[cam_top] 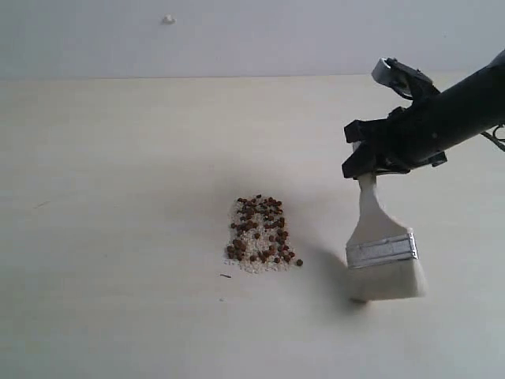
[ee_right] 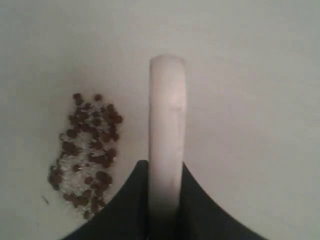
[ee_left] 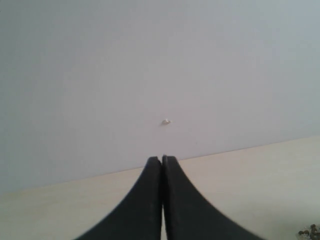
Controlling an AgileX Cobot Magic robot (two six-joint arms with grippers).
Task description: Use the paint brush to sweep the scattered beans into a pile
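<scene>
The reddish-brown beans (cam_top: 260,233) lie gathered in a compact pile with whitish crumbs in the middle of the pale table. One bean sits just off the pile's lower right corner. My right gripper (cam_top: 365,169) is shut on the wooden handle of the paint brush (cam_top: 381,250). The brush hangs upright with its bristles down at the table, to the right of the pile and apart from it. The right wrist view shows the brush (ee_right: 167,115) edge-on between my right gripper's (ee_right: 165,167) black fingers, with the beans (ee_right: 87,150) beside it. My left gripper (ee_left: 161,159) is shut on nothing and faces the wall.
The table (cam_top: 118,197) is pale and flat, and a grey wall runs behind it. On the wall sits a small white knob (cam_top: 168,19), which the left wrist view also catches as the knob (ee_left: 166,121). A thin dark sliver (cam_top: 226,275) lies just below the pile.
</scene>
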